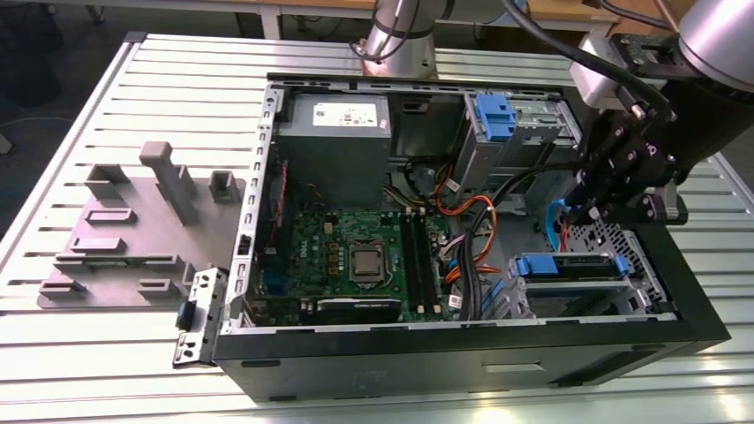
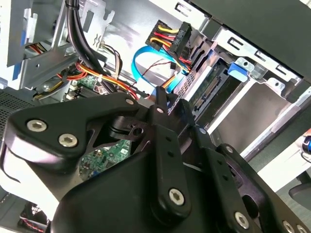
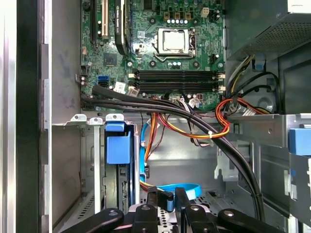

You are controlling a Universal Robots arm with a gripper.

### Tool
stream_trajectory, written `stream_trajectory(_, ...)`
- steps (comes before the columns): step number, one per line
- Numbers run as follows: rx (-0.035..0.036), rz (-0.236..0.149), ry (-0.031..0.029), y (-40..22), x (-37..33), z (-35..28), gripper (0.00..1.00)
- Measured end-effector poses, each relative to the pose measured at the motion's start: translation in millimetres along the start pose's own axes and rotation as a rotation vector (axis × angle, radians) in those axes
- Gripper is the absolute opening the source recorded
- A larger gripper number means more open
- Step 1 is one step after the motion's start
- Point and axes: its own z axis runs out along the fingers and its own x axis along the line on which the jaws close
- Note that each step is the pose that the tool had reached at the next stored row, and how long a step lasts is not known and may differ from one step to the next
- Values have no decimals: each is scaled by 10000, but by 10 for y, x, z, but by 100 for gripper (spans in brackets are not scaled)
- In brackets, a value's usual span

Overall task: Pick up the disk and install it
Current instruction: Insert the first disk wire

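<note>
Case (image 1: 471,349) lies open on the slatted table (image 1: 71,371) in the exterior view, with the motherboard (image 1: 359,256) facing up. We find the disk (image 1: 573,267) in the lower drive bay at the exterior view's right, its blue carrier front turned toward the boards. Whether it is clicked home we cannot tell. The gripper (image 1: 589,210) hangs over that end of the case, above the disk and apart from it. There is a white sticker on the power-supply box (image 1: 342,113) — the print is too small for us to read.

Second wrist view: the gripper's black linkage sits in front. Beyond it the disk's connector edge (image 2: 214,90) shows inside the bay under a blue tab, with a power plug (image 2: 183,34) on red and yellow wires near by.

First wrist view: the fingers (image 3: 152,201) stand a little spread with nothing pinched — a blue data cable (image 3: 180,187) passes behind the gap. The disk stands edge-on behind its blue handle (image 3: 118,145), near the fingers but untouched. Its face is hidden in the bay, so we record no label.

Handling, as we judge it:
- The disk is a rigid metal body, fairly heavy for its size.
- Its smooth faces are likely slippery, and it is sensitive to knocks.
- The plastic carrier will flex.
- Hold is best taken on the blue handle or across the carrier's side rails, clear of the connector edge.
</note>
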Motion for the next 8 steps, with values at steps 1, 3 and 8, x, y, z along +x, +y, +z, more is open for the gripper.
stream_trajectory(1,0,0,1,0,-2,-7,29)
stream_trajectory(3,0,0,0,0,-2,-6,29)
stream_trajectory(8,0,0,6,0,-2,-8,27)
